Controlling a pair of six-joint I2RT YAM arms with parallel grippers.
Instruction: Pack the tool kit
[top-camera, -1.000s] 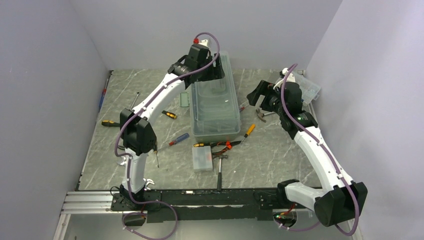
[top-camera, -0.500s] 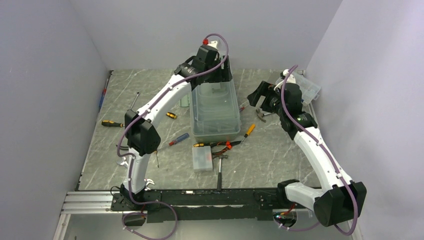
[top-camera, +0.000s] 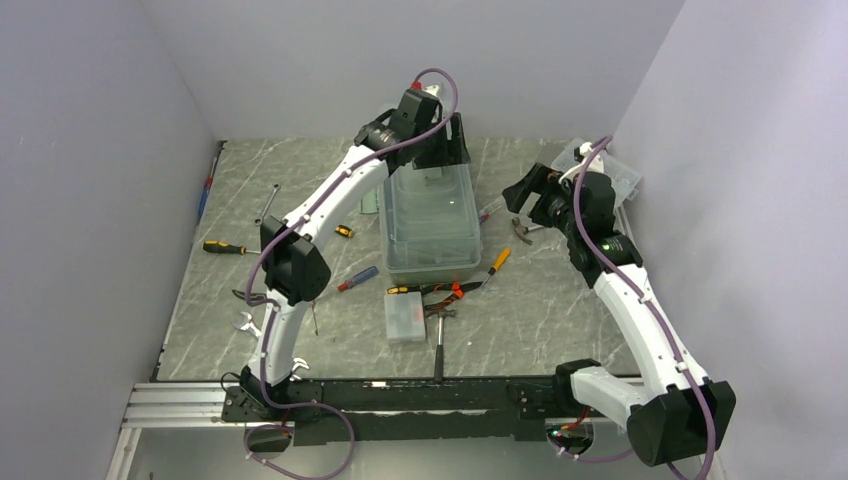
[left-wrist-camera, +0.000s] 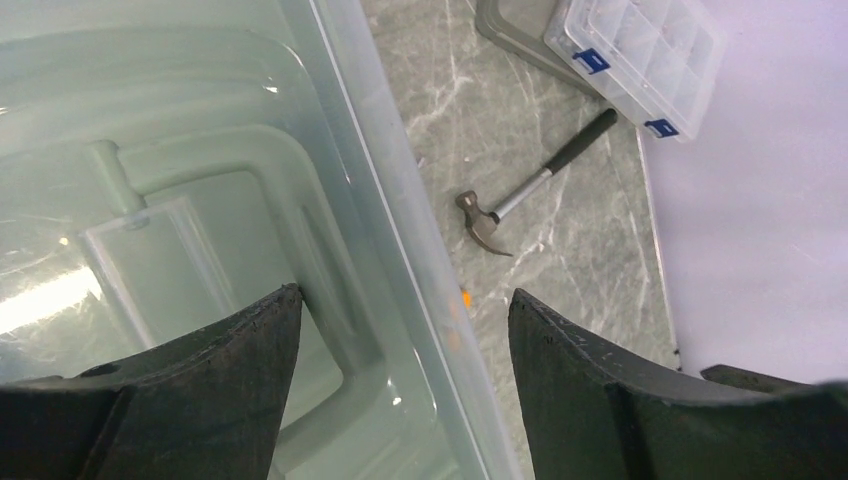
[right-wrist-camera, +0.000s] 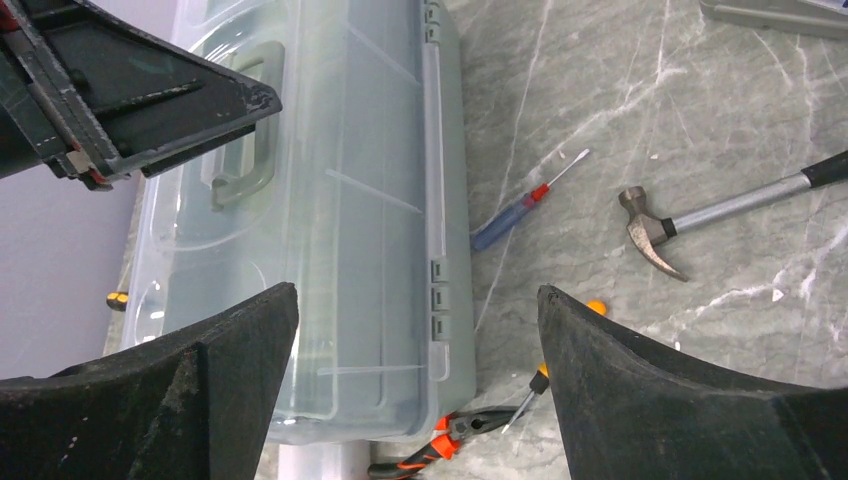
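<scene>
Tool kit (top-camera: 432, 225) sits mid-table, long axis running near to far, lid down, handle on top. Table (top-camera: 560, 310) is grey marble with walls on three sides.

Left claw (top-camera: 440, 150) hangs over the kit's far end. In the wrist view it (left-wrist-camera: 400, 300) is spread wide and straddles the kit's right long edge: one finger over the clear lid (left-wrist-camera: 200, 150), the other over bare marble. Nothing is gripped; I cannot tell whether it touches the rim.

Right claw (top-camera: 520, 190) hovers right of the kit, near its far half. In its wrist view it (right-wrist-camera: 417, 292) is also spread wide and holds nothing, with the kit's hinge edge running below and between the fingers.

Right-side lane:
- Screwdriver (right-wrist-camera: 510, 220) lies slantwise, blue handle end at the kit's wall; contact unclear.
- Hammer (right-wrist-camera: 700, 220) lies well out from the kit, head toward it, handle pointing to the far-right corner.
- Organizer (left-wrist-camera: 640, 50) is beyond the hammer handle, in the corner by the right wall (top-camera: 720, 200).
- The screwdriver lies between the kit's edge and the hammer head.

Near end:
- Pliers (right-wrist-camera: 450, 440) are just beside the kit's near right corner.
- Small case (top-camera: 404, 317) lies nearer the arm bases, apart from the kit.

The near-right part of the table is bare marble.
</scene>
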